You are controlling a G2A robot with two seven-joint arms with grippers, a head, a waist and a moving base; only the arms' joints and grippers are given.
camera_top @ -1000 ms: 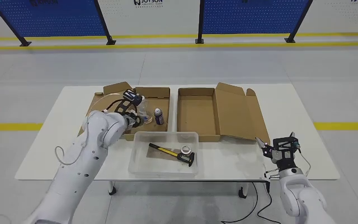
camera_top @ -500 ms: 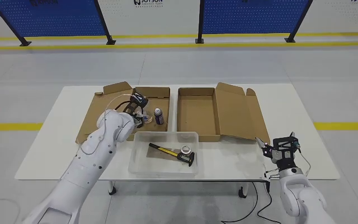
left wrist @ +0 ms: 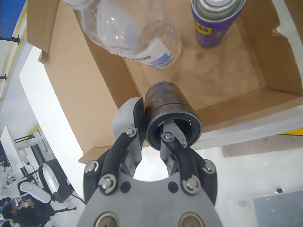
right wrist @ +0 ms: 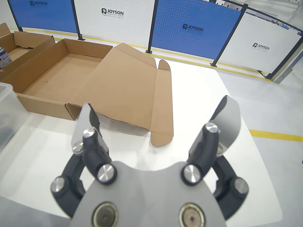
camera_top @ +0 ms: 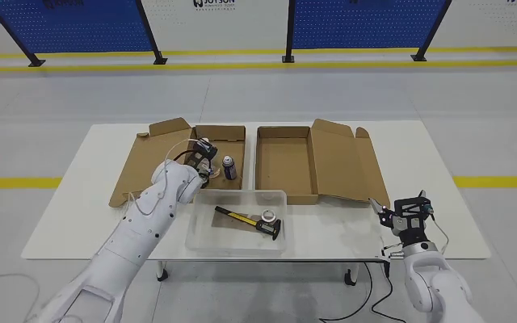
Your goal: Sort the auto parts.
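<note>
Squinting at the top view, the left arm (camera_top: 149,218) hides much of the left cardboard box (camera_top: 142,174) at centre-left, so the wrist view fills in. The left gripper (left wrist: 153,124) is pinching a dark metal sleeve (left wrist: 171,109), one finger inside the bore and one outside, over the box floor. Can't tell if it's touching. Same box holds a clear bottle (left wrist: 132,27), cap end cut off, and an upright purple spray can (left wrist: 216,12). Bottom-centre, the clear bin (camera_top: 202,234) has a caliper (camera_top: 234,216) plus bits I can't identify. The right cardboard box (camera_top: 283,161) lies open. Lower right, the right gripper (right wrist: 157,106) hangs spread wide over the table (camera_top: 452,161).
</note>
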